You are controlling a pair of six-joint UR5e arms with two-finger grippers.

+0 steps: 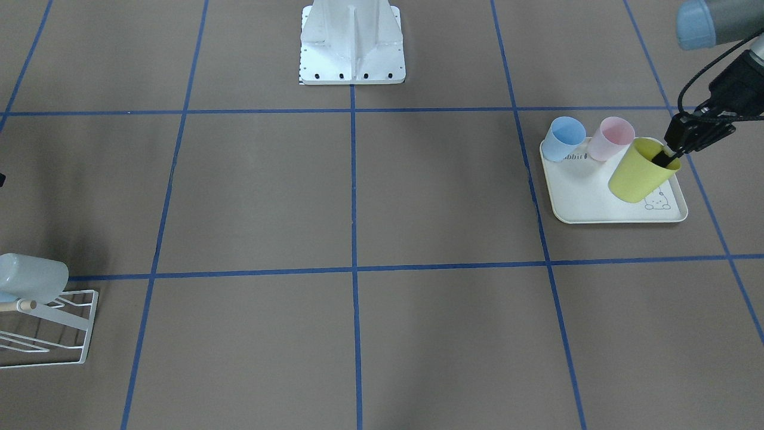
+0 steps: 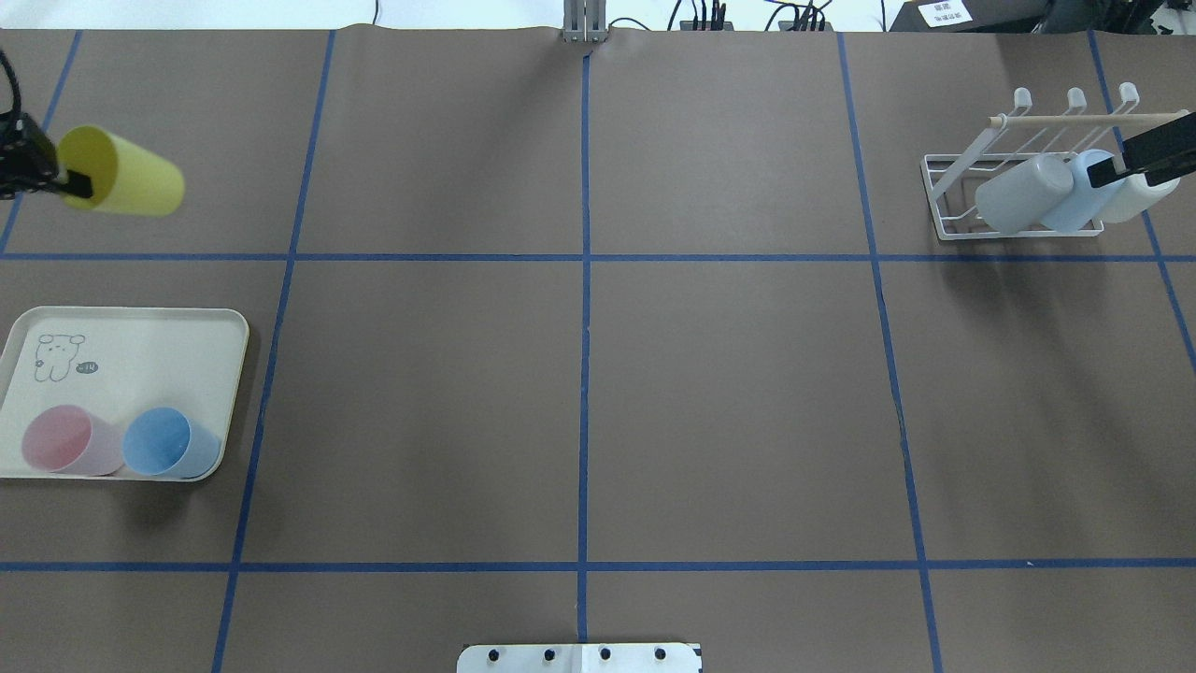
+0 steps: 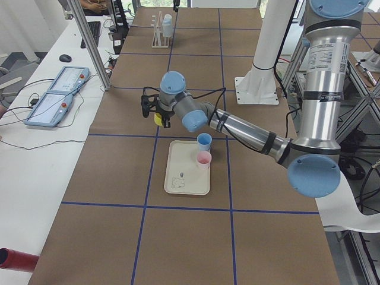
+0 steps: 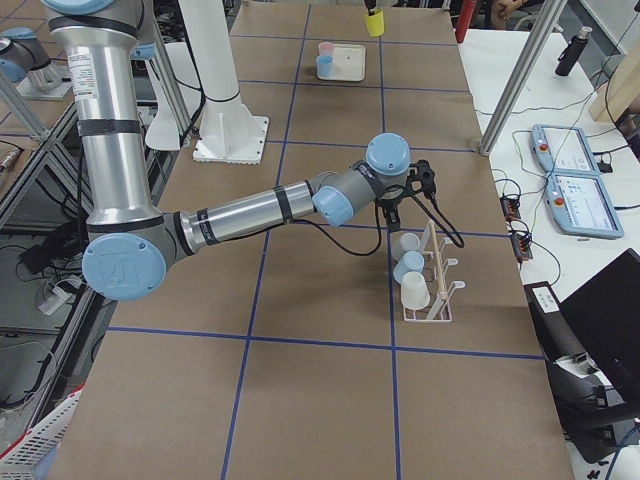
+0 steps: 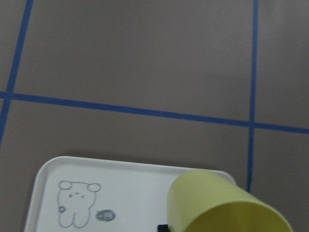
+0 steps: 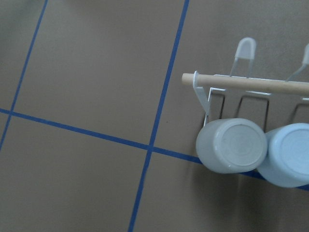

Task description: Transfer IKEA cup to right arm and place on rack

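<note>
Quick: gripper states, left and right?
Left gripper: closed on the yellow cup, at its rim.
Right gripper: over the rack; open.

Printed in grey on tray [image 1: 597,206], in the front view: "abbit", with anything before it hidden behind blue cup [image 1: 564,138]. On the same tray, beside the animal drawing [image 5: 75,205], a small dark oval [image 5: 105,215] with pale marks, too blurred to read. On white sign [image 2: 944,13] past the table's far edge, a few dark lines of print, too small to make out. On left arm [image 3: 320,119], a label [image 3: 323,56] of fine print, likewise illegible at this size.
</note>
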